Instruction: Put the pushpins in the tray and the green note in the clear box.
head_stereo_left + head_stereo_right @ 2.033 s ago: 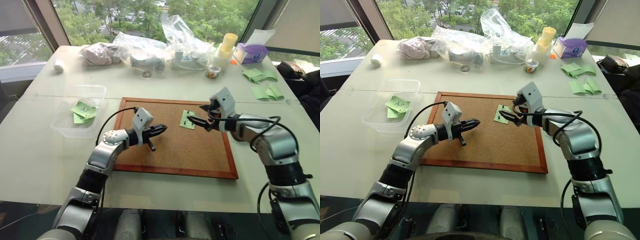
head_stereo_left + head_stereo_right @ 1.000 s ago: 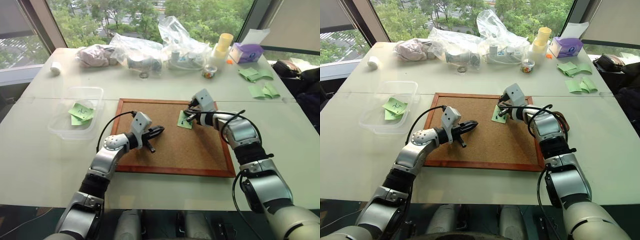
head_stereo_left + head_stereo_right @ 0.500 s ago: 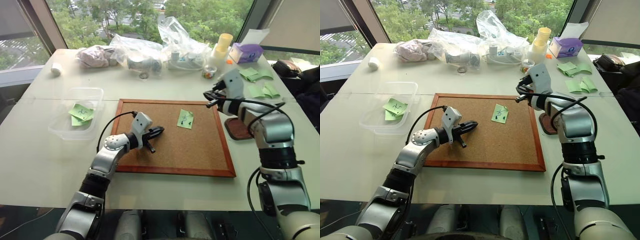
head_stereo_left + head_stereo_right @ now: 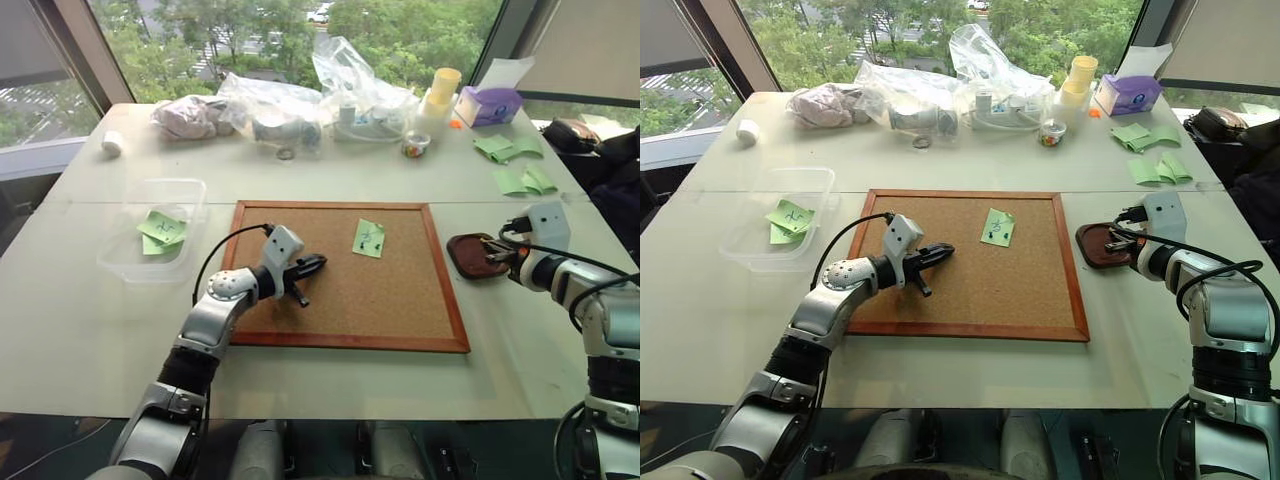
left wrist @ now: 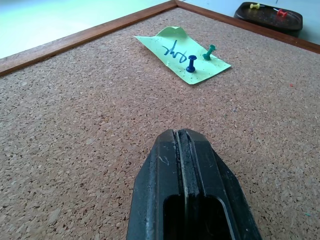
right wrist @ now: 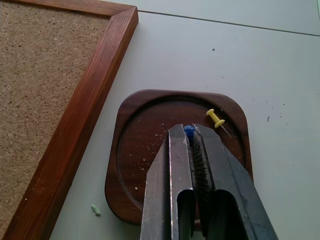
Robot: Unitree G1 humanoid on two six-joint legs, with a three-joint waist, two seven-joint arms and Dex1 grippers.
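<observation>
Under both of your arms lies the table [image 4: 90, 330], and on it the corkboard [image 4: 350, 290] sits beneath your left pincer [image 4: 318, 262], which hangs low over the cork with its fingers pressed together and nothing between them. Well off to that pincer's left, past the board's edge, you have the clear box [image 4: 150, 262] with green papers already lying in it. Ahead of the left pincer and slightly to its right, the green note [image 5: 182, 55] lies pinned to the cork by two pushpins [image 5: 191, 63], one blue and one green. Your right pincer [image 6: 189, 136] hovers directly over the tray [image 6: 150, 120], which rests on the table just beside the board's right frame. Its fingers are pinching a blue pin [image 6: 188, 130] at the tips. Just beyond those tips, a yellow pin [image 6: 216, 118] lies inside the tray.
</observation>
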